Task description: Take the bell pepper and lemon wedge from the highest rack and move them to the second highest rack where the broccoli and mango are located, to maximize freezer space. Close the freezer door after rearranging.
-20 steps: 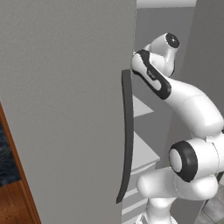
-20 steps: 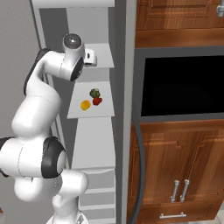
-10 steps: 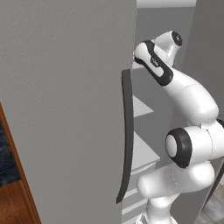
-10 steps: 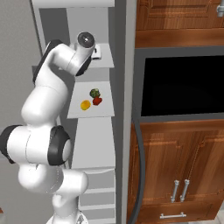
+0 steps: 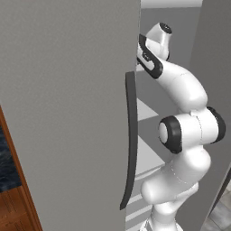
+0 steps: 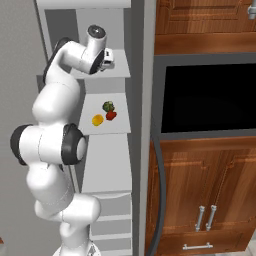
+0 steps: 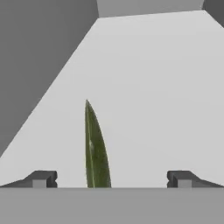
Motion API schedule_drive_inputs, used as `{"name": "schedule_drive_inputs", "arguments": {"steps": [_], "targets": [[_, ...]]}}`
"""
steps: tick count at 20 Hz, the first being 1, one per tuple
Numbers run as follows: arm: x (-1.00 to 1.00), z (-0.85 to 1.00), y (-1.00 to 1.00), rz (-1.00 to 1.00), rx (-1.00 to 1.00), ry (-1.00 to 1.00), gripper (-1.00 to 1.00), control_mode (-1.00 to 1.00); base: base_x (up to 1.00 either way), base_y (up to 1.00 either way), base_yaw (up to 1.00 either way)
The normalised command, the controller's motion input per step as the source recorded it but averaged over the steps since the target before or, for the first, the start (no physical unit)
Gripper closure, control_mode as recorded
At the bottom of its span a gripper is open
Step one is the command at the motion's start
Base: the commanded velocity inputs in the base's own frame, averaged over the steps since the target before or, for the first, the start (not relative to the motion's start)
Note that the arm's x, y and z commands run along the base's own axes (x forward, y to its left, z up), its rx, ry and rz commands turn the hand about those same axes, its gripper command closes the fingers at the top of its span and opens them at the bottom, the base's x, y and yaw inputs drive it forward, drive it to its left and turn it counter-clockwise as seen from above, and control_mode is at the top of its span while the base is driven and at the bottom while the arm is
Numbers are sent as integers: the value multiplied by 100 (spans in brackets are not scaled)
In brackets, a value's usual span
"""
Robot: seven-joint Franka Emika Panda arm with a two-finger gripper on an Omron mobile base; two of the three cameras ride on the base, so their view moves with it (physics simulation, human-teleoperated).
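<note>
left base view
freezer door: tall plain light-grey flat freezer door (image 5: 67,108) stands swung open and covers the left and middle of this view.
handle: long dark-grey curved vertical handle (image 5: 130,140) runs down the door's right edge.
arm: white jointed arm with dark joints (image 5: 185,131) rises from the lower right and reaches up past the door edge into the compartment behind it; its hand is hidden by the door.

right base view
gripper: two-finger gripper (image 6: 108,58) sits at the highest light-grey rack (image 6: 122,73), just above its surface; how its jaws stand cannot be told here.
second rack: second-highest light-grey rack (image 6: 120,129) carries three small pieces close together.
pieces: a dark green bumpy piece of broccoli (image 6: 108,106), a small glossy red rounded bell pepper (image 6: 111,115) just below it and touching it, and a yellow rounded mango (image 6: 97,120) just to their left.
surroundings: brown wooden cabinet doors with metal handles (image 6: 205,200) and a black oven window (image 6: 207,95) stand to the right of the freezer.

hand view
gripper state: the two small dark fingertips (image 7: 41,178) stand wide apart, with nothing clamped between them.
lemon wedge: a thin olive-green pointed sliver, the lemon wedge (image 7: 95,151), lies on the light rack floor between the fingertips, nearer the left one and touching neither.
</note>
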Motion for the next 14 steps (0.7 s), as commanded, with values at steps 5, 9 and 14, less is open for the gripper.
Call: {"name": "schedule_drive_inputs", "arguments": {"steps": [5, 9, 14], "targets": [[50, -4, 5, 14, 0, 9, -100, -100, 0, 0, 0], [25, -11, 0, 13, 0, 0, -100, -100, 0, 0, 0], [-2, -26, 0, 6, 0, -6, -100, -100, 0, 0, 0]]}}
